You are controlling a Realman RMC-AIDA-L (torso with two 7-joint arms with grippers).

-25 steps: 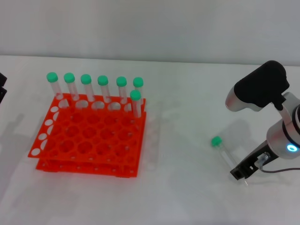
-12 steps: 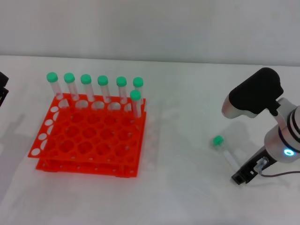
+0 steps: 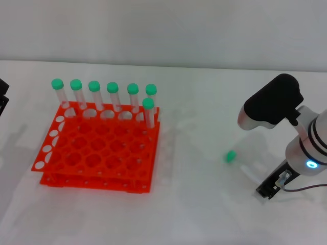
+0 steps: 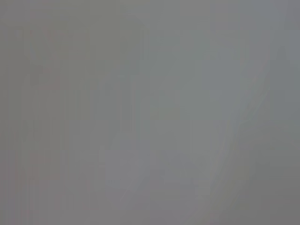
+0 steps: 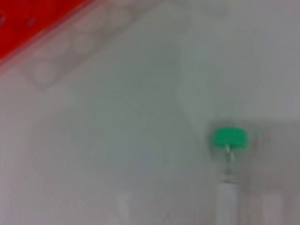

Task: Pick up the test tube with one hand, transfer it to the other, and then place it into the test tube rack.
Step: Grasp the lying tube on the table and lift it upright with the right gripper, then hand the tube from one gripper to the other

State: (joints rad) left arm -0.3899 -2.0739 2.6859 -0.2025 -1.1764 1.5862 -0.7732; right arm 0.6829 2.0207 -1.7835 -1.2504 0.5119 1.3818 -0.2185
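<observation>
lying test tube (image 3: pixel 238 164), green cap toward the rack (image 3: pixel 97 148), tip toward right gripper (image 3: pixel 268 191)

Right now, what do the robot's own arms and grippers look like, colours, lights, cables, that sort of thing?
The right arm is silver-white, with a bulky matte-black rounded housing and a blue glowing ring. Its black right gripper carries a thin dark cable. Of the left arm, only a black part shows at the head view's edge; its wrist view shows plain grey.

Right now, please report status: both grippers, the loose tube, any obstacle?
Right gripper low on table, at test tube tip end; grip unconfirmed. Left gripper parked at the table's left edge. Tube lying flat, green cap toward rack. Nothing between.
</observation>
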